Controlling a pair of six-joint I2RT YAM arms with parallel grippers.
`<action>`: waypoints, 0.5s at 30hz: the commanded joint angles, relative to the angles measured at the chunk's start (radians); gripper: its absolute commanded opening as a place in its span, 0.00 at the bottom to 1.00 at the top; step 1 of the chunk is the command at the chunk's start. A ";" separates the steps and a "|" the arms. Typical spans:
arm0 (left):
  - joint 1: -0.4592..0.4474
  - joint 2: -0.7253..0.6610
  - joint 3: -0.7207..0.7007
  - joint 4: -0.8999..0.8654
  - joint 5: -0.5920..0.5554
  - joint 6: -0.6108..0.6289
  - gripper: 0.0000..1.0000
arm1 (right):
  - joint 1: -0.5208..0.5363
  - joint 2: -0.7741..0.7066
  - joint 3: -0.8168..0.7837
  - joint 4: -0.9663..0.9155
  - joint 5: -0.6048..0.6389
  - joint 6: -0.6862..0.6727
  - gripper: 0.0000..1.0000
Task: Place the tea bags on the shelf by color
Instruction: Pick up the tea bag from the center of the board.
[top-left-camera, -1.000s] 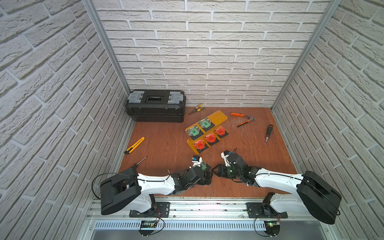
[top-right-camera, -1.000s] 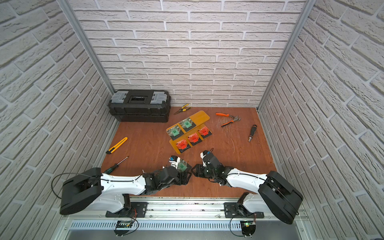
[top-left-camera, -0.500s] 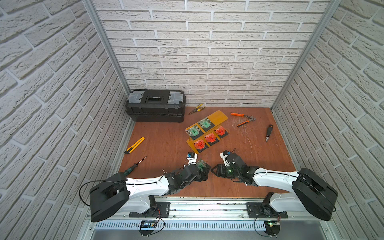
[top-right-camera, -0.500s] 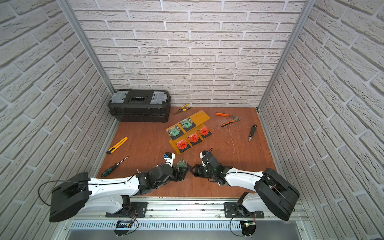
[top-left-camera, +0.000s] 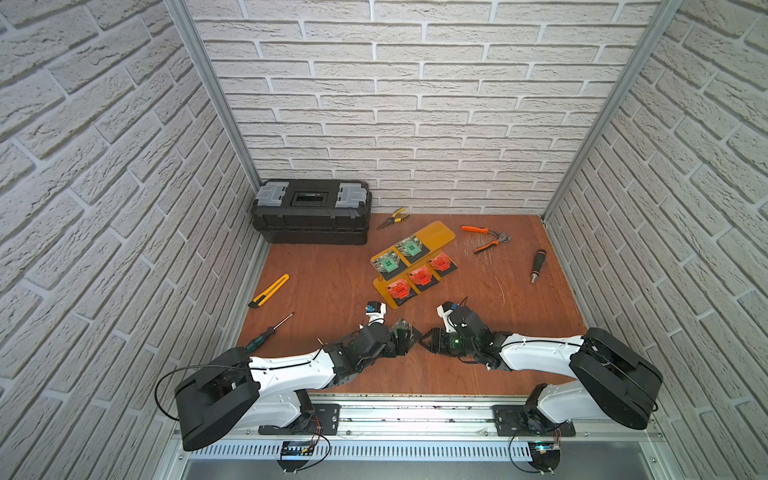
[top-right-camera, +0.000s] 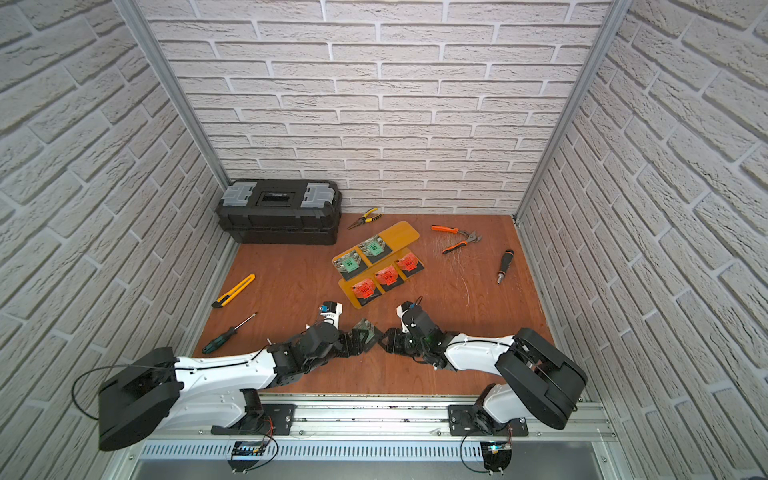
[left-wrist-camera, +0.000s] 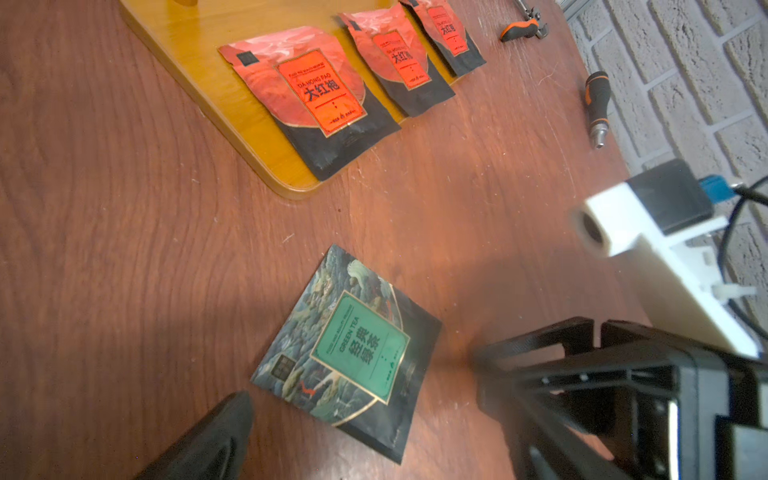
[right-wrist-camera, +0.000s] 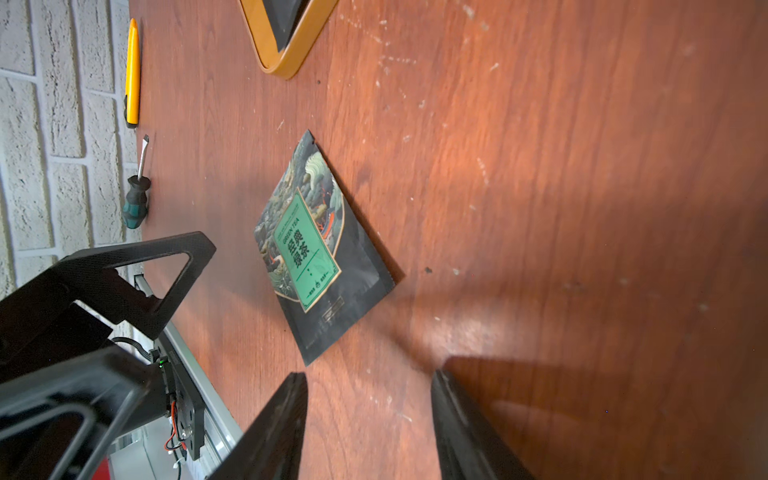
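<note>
One green tea bag (left-wrist-camera: 353, 349) lies flat on the table near the front, between my two grippers (right-wrist-camera: 316, 245). My left gripper (top-left-camera: 404, 343) stands wide open and empty at its left side; one of its fingers (left-wrist-camera: 224, 432) shows beside the bag's corner. My right gripper (right-wrist-camera: 370, 415) is open and empty, with its fingertips just short of the bag. The amber shelf (top-left-camera: 436, 232) stands further back. Two green tea bags (top-left-camera: 388, 262) (top-left-camera: 411, 248) lie on its upper plate. Three red tea bags (top-left-camera: 399, 288) (top-left-camera: 420, 274) (top-left-camera: 439, 262) lie on its lower plate.
A black toolbox (top-left-camera: 311, 212) stands at the back left. A yellow utility knife (top-left-camera: 269, 290) and a green-handled screwdriver (top-left-camera: 266, 332) lie at the left. Yellow pliers (top-left-camera: 392, 218), orange pliers (top-left-camera: 486, 239) and a black driver handle (top-left-camera: 537, 266) lie at the back and right.
My left arm has risen slightly and its gripper has drawn slightly left, away from the green tea bag. The right gripper has barely moved.
</note>
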 joint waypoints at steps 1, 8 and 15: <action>0.011 0.020 -0.008 0.071 0.025 0.019 0.98 | 0.006 0.012 0.024 0.047 -0.010 0.009 0.53; 0.018 0.095 0.018 0.122 0.053 0.024 0.98 | 0.005 0.023 0.029 0.042 -0.008 0.006 0.53; 0.025 0.140 0.034 0.147 0.064 0.026 0.98 | 0.002 0.025 0.030 0.042 -0.010 0.004 0.53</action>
